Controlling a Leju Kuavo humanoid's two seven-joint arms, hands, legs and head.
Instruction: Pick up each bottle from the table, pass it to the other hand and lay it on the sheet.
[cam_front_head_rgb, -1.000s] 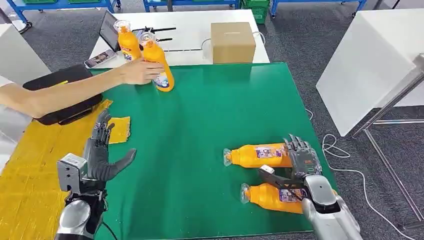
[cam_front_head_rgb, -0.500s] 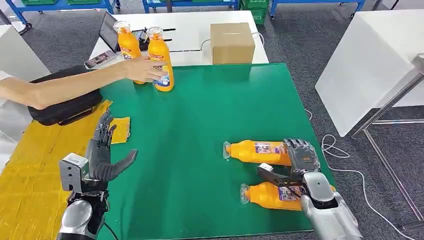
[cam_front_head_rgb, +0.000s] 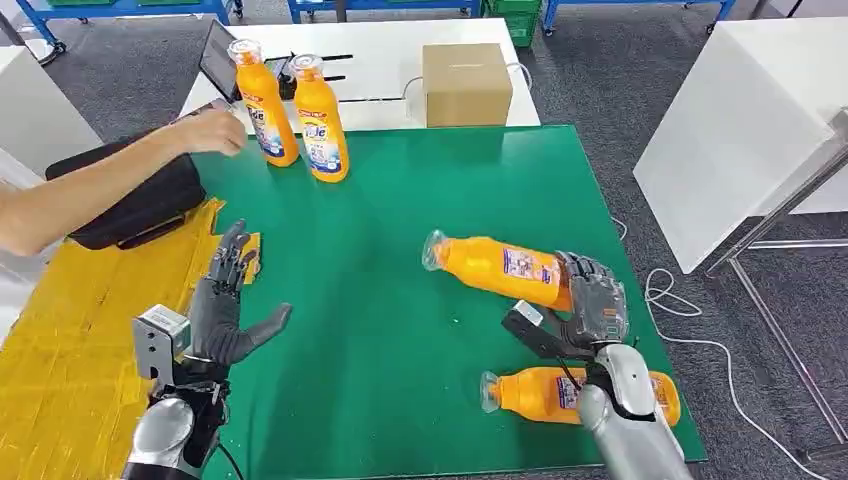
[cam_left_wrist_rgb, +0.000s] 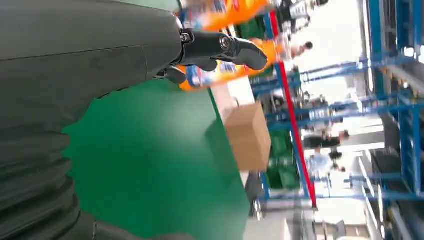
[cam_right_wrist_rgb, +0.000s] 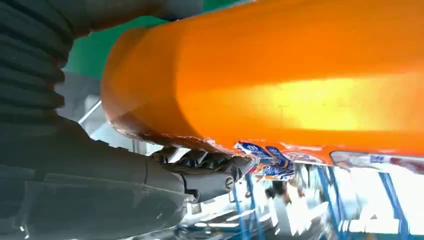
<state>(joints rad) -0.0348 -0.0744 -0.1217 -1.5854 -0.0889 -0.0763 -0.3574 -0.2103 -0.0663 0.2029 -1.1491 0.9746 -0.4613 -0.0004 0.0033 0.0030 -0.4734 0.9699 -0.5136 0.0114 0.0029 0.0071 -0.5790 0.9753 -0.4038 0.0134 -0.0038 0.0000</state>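
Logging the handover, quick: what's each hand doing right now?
Left hand: open, holding nothing.
Right hand: holding an orange bottle.

Two silver metal forearms, rounded and glossy, end in dark hands. The left hand (cam_front_head_rgb: 222, 315) has a matte dark grey palm, slim black segmented fingers (cam_front_head_rgb: 232, 262) and a thick grey thumb; a small light grey box with screw holes is fixed at its wrist, and a thin black cable runs below it. The right hand (cam_front_head_rgb: 585, 310) has grey knuckles with visible linkages and a black bracket tipped by a small white block. In the wrist views, each hand shows a grey ribbed cover (cam_left_wrist_rgb: 35, 190) and a small silver screw at a finger pivot.
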